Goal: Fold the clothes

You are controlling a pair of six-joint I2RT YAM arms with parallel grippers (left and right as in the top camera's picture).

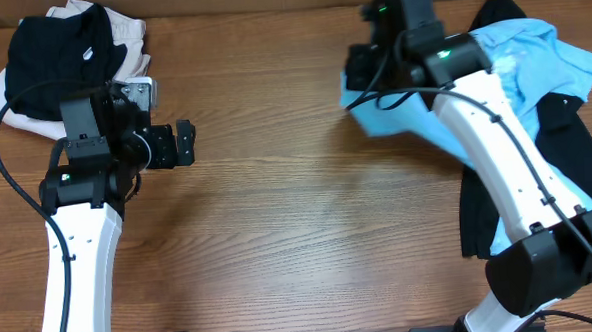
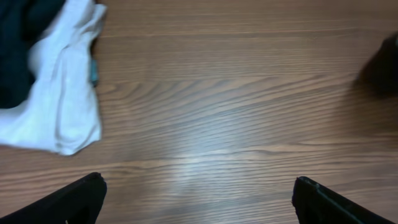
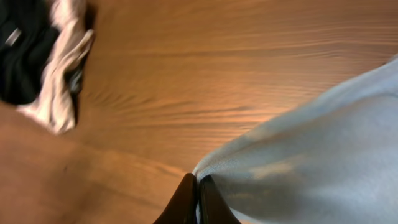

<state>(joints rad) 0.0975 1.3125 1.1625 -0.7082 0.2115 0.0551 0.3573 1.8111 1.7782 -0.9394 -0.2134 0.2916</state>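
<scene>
High above the wood counter (image 1: 309,235), the left fingers (image 2: 78,199) stood wide apart, holding nothing. Just beyond them, at the far left corner, lay a heap of black and white clothes (image 1: 61,56). At far right, the right fingers (image 3: 186,202) were pinched together on the edge of a light blue shirt (image 1: 531,56) draped over a black garment (image 1: 565,144).

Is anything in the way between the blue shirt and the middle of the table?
Nothing visible: the right fingers pinch an edge of the blue shirt, and the wood toward the middle lies bare.
</scene>
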